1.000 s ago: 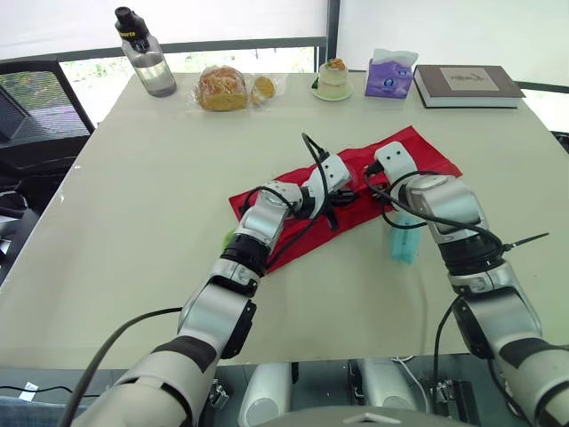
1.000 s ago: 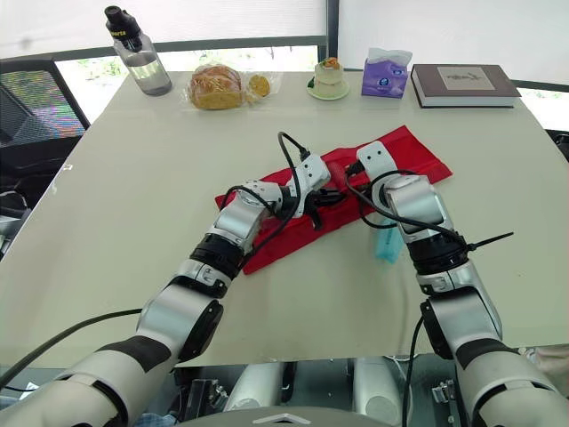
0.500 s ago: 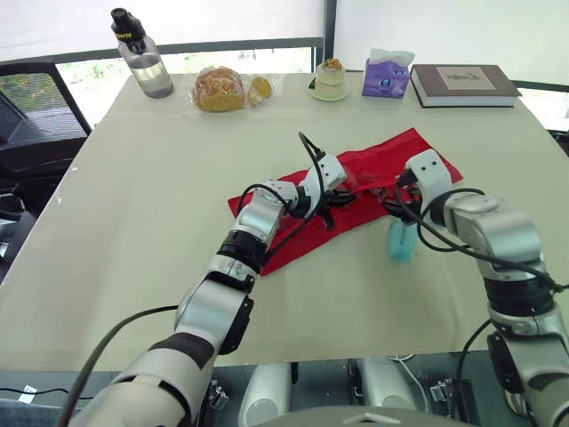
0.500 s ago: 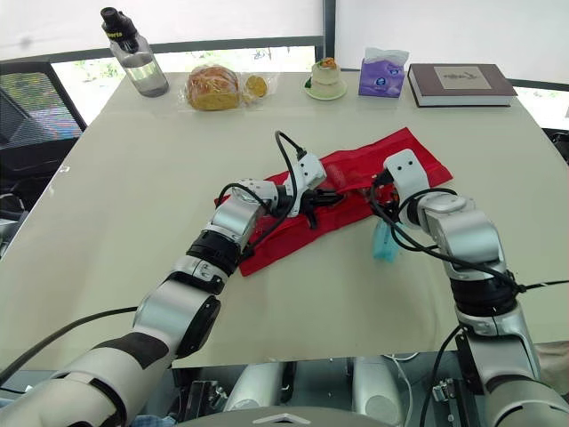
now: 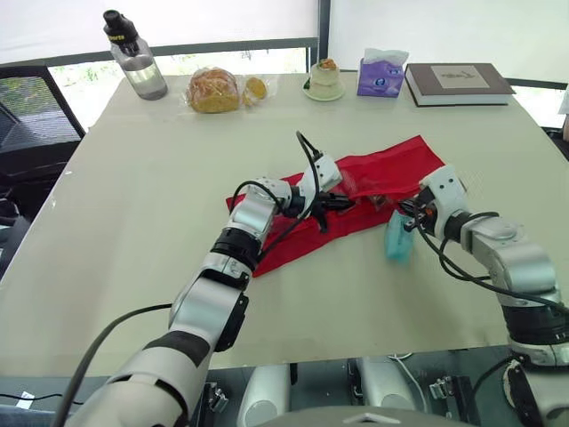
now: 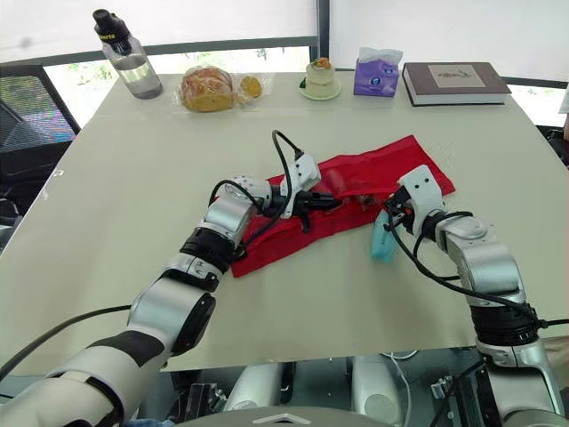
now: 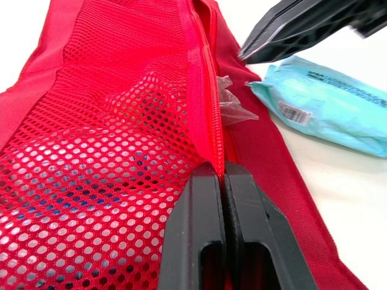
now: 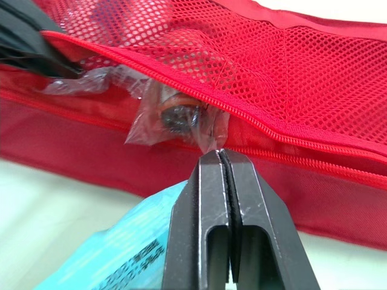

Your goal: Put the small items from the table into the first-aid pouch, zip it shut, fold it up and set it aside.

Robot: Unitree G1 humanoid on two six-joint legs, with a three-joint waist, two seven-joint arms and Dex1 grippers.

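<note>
Grippers were both pressed shut, the left gripper point(image 7: 222, 172) pinching the zipper edge of the red fabric pouch with mesh front point(image 5: 373, 173) lying mid-table, the right gripper point(image 8: 220, 154) nipping a clear plastic packet point(image 8: 175, 115) at the pouch mouth, a teal wrapped packet point(image 5: 397, 237) lying on the beige table point(image 5: 160, 196) at the pouch's five o'clock.

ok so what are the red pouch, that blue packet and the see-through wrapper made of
The pouch looks like matte woven synthetic fabric, going by its dull red surface. Its mesh panel is an open net with contents showing through the holes. The blue packet seems to be soft plastic film, faintly glossy and printed. The clear wrapper is thin crinkled plastic, shiny along its creases.
</note>
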